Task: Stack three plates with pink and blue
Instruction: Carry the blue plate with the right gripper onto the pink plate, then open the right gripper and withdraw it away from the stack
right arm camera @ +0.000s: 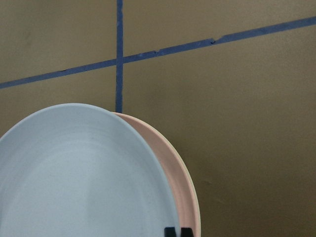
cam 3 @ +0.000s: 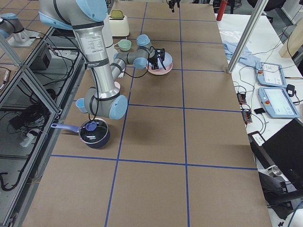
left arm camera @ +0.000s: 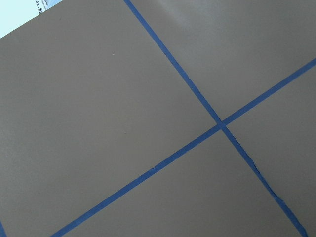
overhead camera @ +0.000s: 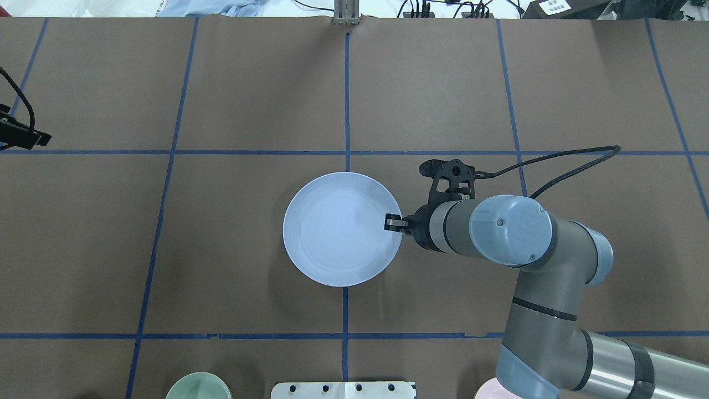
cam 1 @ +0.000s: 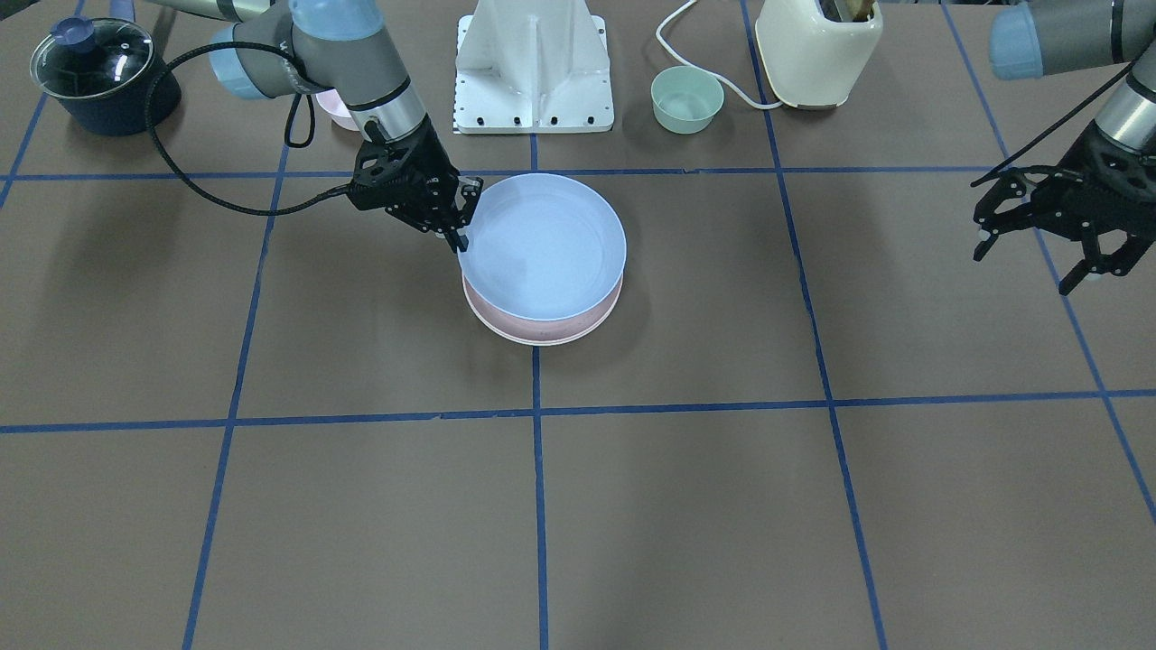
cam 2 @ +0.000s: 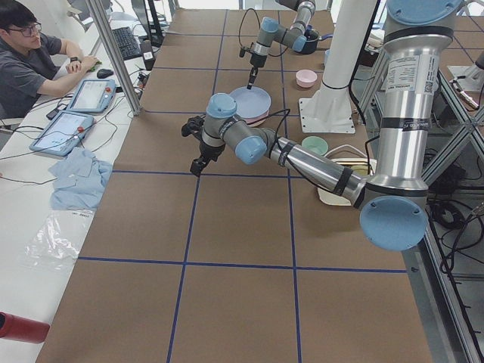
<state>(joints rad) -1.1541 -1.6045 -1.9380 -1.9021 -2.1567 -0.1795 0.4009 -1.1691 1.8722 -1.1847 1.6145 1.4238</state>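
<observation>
The light blue plate (cam 1: 542, 244) is held just above the pale pink plate (cam 1: 578, 327) at the table's middle, tilted, with its rim raised on my right gripper's side. My right gripper (cam 1: 459, 236) is shut on that rim; it also shows in the overhead view (overhead camera: 394, 222). The right wrist view shows the blue plate (right arm camera: 84, 177) over the pink plate (right arm camera: 170, 173). The cream-white plate is hidden or cannot be told apart under the stack. My left gripper (cam 1: 1025, 266) is open and empty, hovering far from the plates.
A small green bowl (cam 1: 687, 99), a small pink bowl (cam 1: 336, 108) partly behind the right arm, a cream toaster (cam 1: 817, 50), a lidded dark pot (cam 1: 104, 77) and the white robot base (cam 1: 535, 68) stand along the robot's side. A person (cam 2: 30, 60) sits beyond the far edge.
</observation>
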